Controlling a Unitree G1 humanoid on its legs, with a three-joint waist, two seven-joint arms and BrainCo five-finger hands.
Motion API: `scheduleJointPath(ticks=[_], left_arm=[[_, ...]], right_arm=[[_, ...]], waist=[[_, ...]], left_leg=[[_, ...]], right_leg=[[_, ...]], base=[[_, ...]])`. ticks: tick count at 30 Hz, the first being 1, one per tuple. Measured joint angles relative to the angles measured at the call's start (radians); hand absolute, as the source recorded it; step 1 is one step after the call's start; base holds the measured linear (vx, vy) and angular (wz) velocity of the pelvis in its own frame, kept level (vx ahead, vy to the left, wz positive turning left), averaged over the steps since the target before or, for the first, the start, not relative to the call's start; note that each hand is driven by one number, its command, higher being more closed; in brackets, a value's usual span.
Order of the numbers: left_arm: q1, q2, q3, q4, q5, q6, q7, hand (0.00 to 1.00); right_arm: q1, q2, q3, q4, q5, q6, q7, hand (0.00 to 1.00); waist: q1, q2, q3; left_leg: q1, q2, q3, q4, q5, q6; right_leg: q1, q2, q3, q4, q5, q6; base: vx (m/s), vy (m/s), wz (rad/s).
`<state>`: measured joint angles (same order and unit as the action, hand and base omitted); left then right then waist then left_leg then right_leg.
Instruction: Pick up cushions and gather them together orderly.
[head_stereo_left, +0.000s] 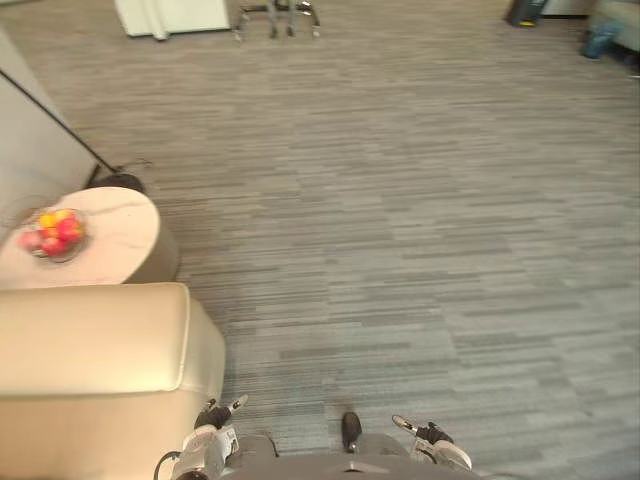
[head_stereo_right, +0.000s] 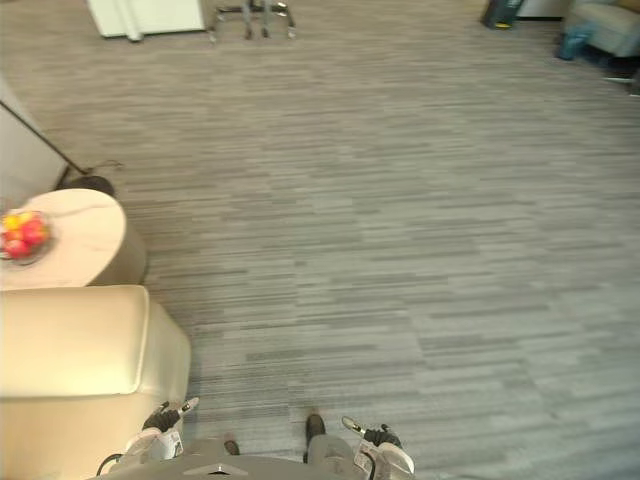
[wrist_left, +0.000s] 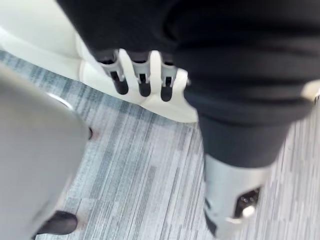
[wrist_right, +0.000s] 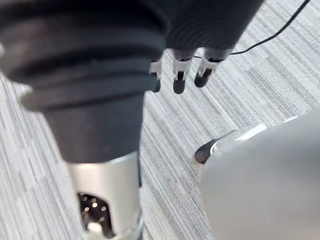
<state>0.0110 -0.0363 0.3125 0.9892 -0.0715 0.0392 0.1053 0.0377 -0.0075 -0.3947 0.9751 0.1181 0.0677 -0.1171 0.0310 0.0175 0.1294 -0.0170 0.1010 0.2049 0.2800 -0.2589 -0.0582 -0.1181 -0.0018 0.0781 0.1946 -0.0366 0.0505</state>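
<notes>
The left hand (head_stereo_left: 214, 416) hangs low beside the cream sofa (head_stereo_left: 90, 350), and its wrist view shows its fingers (wrist_left: 143, 82) straight, apart and pointing down with nothing between them; the right hand (head_stereo_left: 428, 434) hangs just as low on the other side over the grey carpet (head_stereo_left: 400, 220), its fingers (wrist_right: 179, 80) likewise straight and empty; my reading is that both arms are kept down at the sides because there is nothing to carry yet and the robot is looking for its first target; where the cushions lie I cannot tell from here, so the gathering seems not yet begun; the sofa's smooth padded top sits at the near left, and just beyond it stands a round side table (head_stereo_left: 125, 250) bearing a bowl of fruit (head_stereo_left: 55, 233), placed within easy reach of anyone seated; a dark round base (head_stereo_left: 118, 182) with a slanting pole rests on the floor just behind the table; far off, a white cabinet (head_stereo_left: 170, 15) and some metal chair legs (head_stereo_left: 275, 18) stand at the room's edge, well apart from the robot; a grey seat (head_stereo_right: 605, 22) in the far right corner has something blue beside it, too small to identify; the next move likely calls for turning toward the sofa or that corner to find a cushion
</notes>
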Motion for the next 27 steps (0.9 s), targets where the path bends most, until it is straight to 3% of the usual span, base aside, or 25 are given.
scheduleJointPath(ticks=[3, 4, 6, 7, 8, 9, 11, 13, 15, 16, 17, 19, 22, 27], left_arm=[[0.003, -0.004, -0.001, 0.006, 0.008, 0.000, -0.002, 0.00], [0.002, -0.005, -0.004, 0.011, 0.016, 0.001, -0.003, 0.00], [0.002, -0.008, -0.011, 0.015, 0.017, 0.003, -0.003, 0.00], [-0.001, -0.006, -0.010, 0.017, 0.017, 0.003, -0.004, 0.00], [-0.002, -0.001, -0.014, 0.022, 0.018, -0.001, -0.004, 0.00], [0.004, -0.013, -0.030, 0.025, 0.019, -0.003, -0.004, 0.00], [0.005, -0.012, -0.046, 0.038, 0.027, -0.002, -0.004, 0.00], [0.006, 0.012, -0.073, 0.047, 0.036, -0.001, -0.002, 0.00], [0.005, 0.030, -0.105, 0.046, 0.037, -0.001, -0.003, 0.00], [0.008, 0.046, -0.128, 0.047, 0.037, -0.001, -0.002, 0.00], [0.018, 0.057, -0.142, 0.047, 0.039, -0.001, -0.002, 0.00], [0.022, 0.064, -0.171, 0.048, 0.050, -0.001, -0.004, 0.00], [0.022, 0.062, -0.199, 0.054, 0.057, -0.002, -0.005, 0.00], [0.021, 0.073, -0.198, 0.053, 0.067, -0.001, -0.005, 0.00]], right_arm=[[0.008, 0.000, 0.002, -0.001, -0.002, 0.002, 0.004, 0.00], [0.012, -0.001, -0.002, 0.002, -0.003, 0.002, 0.005, 0.00], [0.012, -0.007, -0.004, 0.006, -0.003, 0.002, 0.005, 0.00], [0.009, -0.007, -0.010, 0.010, -0.004, 0.002, 0.005, 0.00], [-0.002, -0.008, -0.015, 0.023, -0.004, 0.001, 0.006, 0.00], [0.002, -0.029, -0.024, 0.026, -0.007, 0.003, 0.006, 0.00], [-0.023, -0.037, -0.019, 0.030, -0.006, 0.001, 0.006, 0.00], [-0.050, -0.018, -0.012, 0.034, -0.006, -0.002, 0.008, 0.00], [-0.070, -0.016, -0.010, 0.055, -0.006, -0.002, 0.008, 0.00], [-0.082, -0.011, -0.003, 0.072, -0.007, -0.001, 0.007, 0.00], [-0.080, -0.007, 0.004, 0.075, -0.007, -0.002, 0.007, 0.00], [-0.082, -0.016, 0.011, 0.086, -0.008, -0.005, 0.007, 0.00], [-0.087, -0.054, 0.027, 0.105, -0.008, -0.005, 0.006, 0.00], [-0.074, -0.061, 0.028, 0.110, -0.008, 0.001, 0.006, 0.00]], waist=[[0.000, 0.001, -0.014], [-0.001, -0.010, -0.026], [-0.001, 0.001, -0.028], [0.006, -0.004, -0.026], [0.011, -0.018, -0.028], [0.011, 0.025, -0.053], [0.018, 0.042, -0.060], [0.018, 0.034, -0.054], [0.019, 0.039, -0.039], [0.018, 0.023, -0.030], [0.018, 0.015, -0.026], [0.007, 0.009, -0.025], [-0.002, 0.032, -0.007], [-0.018, 0.022, 0.014]], left_leg=[[0.041, -0.009, 0.083, -0.029, 0.005, 0.010], [0.058, -0.022, 0.100, -0.028, 0.006, 0.011], [0.050, -0.029, 0.119, 0.021, 0.013, 0.006], [0.004, -0.045, 0.118, 0.135, 0.043, 0.025], [-0.002, -0.059, 0.092, 0.109, 0.007, 0.044], [0.040, -0.064, 0.063, -0.090, 0.085, 0.057], [0.073, -0.069, 0.115, -0.126, 0.068, 0.054], [0.077, -0.062, 0.185, -0.127, 0.068, 0.054], [0.103, -0.050, 0.238, -0.147, 0.066, 0.057], [0.124, -0.050, 0.274, -0.152, 0.066, 0.057], [0.135, -0.051, 0.290, -0.151, 0.066, 0.057], [0.143, -0.057, 0.284, -0.142, 0.065, 0.056], [0.141, -0.055, 0.285, -0.140, 0.064, 0.056], [0.149, -0.038, 0.290, -0.123, 0.056, 0.042]], right_leg=[[0.001, 0.002, 0.056, -0.025, 0.006, 0.009], [0.000, 0.003, 0.083, -0.042, 0.016, 0.020], [0.004, 0.001, 0.113, -0.059, 0.040, 0.001], [0.011, -0.035, 0.147, -0.070, 0.062, -0.010], [0.013, -0.052, 0.167, -0.081, 0.070, -0.012], [0.018, -0.035, 0.174, -0.115, 0.091, -0.012], [0.012, -0.029, 0.185, -0.149, 0.112, 0.015], [-0.001, -0.031, 0.069, -0.179, 0.160, -0.015], [-0.005, -0.035, -0.142, -0.166, 0.140, -0.054], [0.006, -0.048, -0.329, -0.144, 0.107, -0.076], [0.018, -0.052, -0.429, -0.141, 0.097, -0.088], [0.026, -0.038, -0.438, -0.149, 0.113, -0.069], [0.034, -0.018, -0.388, -0.209, 0.144, -0.068], [0.046, 0.013, -0.340, -0.283, 0.160, -0.070]], base=[[0.20, 0.151, -0.77], [0.29, 0.179, -0.94], [0.21, 0.129, -0.84], [0.16, 0.117, -0.79], [0.16, 0.117, -1.03], [0.08, 0.070, -0.90], [0.07, 0.106, -1.31], [0.01, 0.066, -1.19], [0.00, -0.003, -0.78], [0.00, -0.096, -0.73], [0.00, -0.130, -0.73], [0.00, -0.135, -0.52], [-0.02, -0.049, -0.43], [-0.07, -0.009, -0.43]])
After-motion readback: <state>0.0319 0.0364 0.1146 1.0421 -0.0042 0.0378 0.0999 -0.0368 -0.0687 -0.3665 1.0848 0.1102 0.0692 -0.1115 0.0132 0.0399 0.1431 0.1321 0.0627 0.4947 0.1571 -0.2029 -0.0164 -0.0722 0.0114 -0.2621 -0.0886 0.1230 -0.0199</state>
